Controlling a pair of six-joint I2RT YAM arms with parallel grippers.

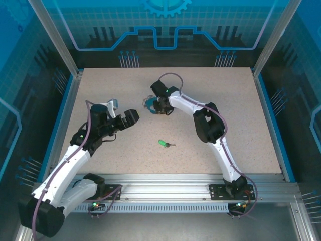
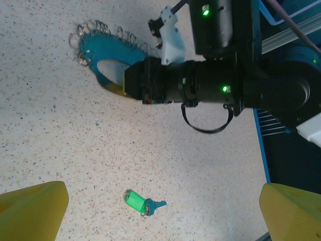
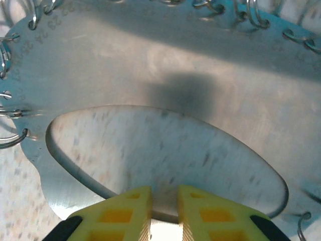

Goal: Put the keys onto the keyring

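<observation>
From the top external camera I look down from above and behind both arm bases (image 1: 150,193) onto the whole table (image 1: 241,125). The left wrist camera looks ahead past the left gripper (image 2: 161,213), from a middle distance, at the green key (image 2: 136,202) and the keyring (image 2: 100,52); the overhead view shares both. The right wrist camera sits very near the keyring, just ahead of the right gripper (image 3: 164,201).

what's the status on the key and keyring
Left end effector open, key in front of it. Right end effector part shut over keyring edge. Key loose on table, apart from keyring.
</observation>
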